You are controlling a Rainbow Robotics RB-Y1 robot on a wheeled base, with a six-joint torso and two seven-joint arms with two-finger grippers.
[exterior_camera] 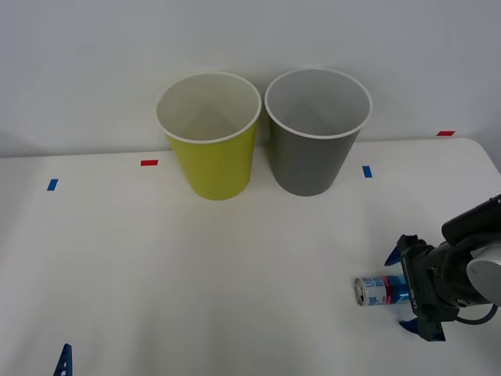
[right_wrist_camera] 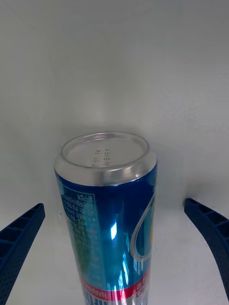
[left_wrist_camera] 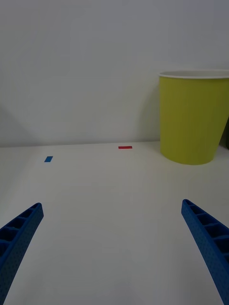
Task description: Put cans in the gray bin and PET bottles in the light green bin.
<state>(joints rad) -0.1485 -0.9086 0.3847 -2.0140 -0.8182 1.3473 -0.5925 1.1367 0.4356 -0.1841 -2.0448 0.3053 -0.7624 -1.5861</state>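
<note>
A slim blue can (exterior_camera: 377,290) with a red band and silver end lies on its side on the white table at the front right. My right gripper (exterior_camera: 401,290) is open, its blue fingers (exterior_camera: 393,256) on either side of the can's far half. In the right wrist view the can (right_wrist_camera: 112,214) sits between the spread fingers (right_wrist_camera: 210,233), with gaps on both sides. The light green bin (exterior_camera: 210,137) and the gray bin (exterior_camera: 316,131) stand upright side by side at the back. My left gripper (left_wrist_camera: 112,257) is open over bare table at the front left. PET bottles are out of view.
Small blue tape marks (exterior_camera: 52,185) and red tape marks (exterior_camera: 149,163) dot the table's back part. The table's right edge (exterior_camera: 489,160) runs close to the right arm. A white wall rises behind the bins.
</note>
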